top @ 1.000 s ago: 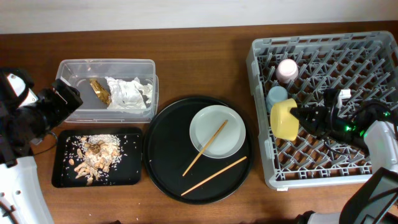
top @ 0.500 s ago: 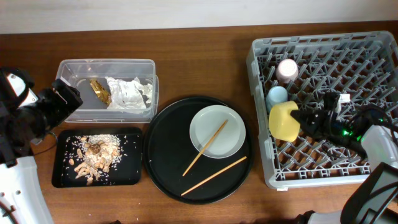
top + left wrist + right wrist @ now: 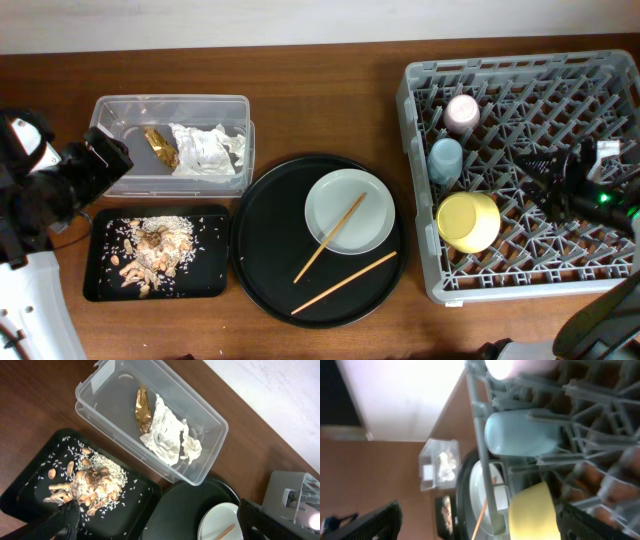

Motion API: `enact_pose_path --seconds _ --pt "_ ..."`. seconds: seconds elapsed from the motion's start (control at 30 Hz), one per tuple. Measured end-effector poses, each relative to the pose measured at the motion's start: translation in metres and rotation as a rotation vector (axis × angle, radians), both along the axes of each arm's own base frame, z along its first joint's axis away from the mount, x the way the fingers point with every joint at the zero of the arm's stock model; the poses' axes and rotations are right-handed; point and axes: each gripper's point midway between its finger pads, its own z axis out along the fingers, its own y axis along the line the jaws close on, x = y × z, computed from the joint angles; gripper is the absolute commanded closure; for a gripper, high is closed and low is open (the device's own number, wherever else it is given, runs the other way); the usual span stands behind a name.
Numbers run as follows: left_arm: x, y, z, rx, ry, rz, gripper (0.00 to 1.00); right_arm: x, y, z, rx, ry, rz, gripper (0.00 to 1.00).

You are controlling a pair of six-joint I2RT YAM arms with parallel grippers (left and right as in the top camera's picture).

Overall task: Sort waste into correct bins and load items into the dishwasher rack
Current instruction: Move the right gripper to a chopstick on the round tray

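Over at the right of the frame, the right claw (image 3: 545, 186) hangs above the middle of the dishwasher rack (image 3: 500, 62), fingers spread wide and holding nothing. The small yellow bowl (image 3: 468, 221) sits in the rack down and left of it, clear of the fingers, near the lower-left corner. Just above the bowl is the light blue cup (image 3: 445, 160), and above that the pink cup (image 3: 461, 112), all three along the rack's left side.

In the centre, the round black tray (image 3: 265, 230) carries the plate (image 3: 350, 195) and the two chopsticks (image 3: 345, 283), one lying across the plate, the other on the tray below it.

At upper left the clear box (image 3: 170, 100) holds the napkin (image 3: 205, 148) and wrapper (image 3: 160, 147) side by side. Below it on the tabletop (image 3: 320, 110), the shallow black tray (image 3: 100, 282) holds the food scraps (image 3: 155, 250). The left claw (image 3: 159, 522) waits at far left, open and empty.
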Motion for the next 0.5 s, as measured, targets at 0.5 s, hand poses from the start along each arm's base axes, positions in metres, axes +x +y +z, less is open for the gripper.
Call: enact_pose_path --seconds 0.5 --pt "0.000 0.000 0.000 -0.001 0.001 0.000 0.01 -0.039 0.255 -0.007 -0.764 0.111 0.784 0.02"
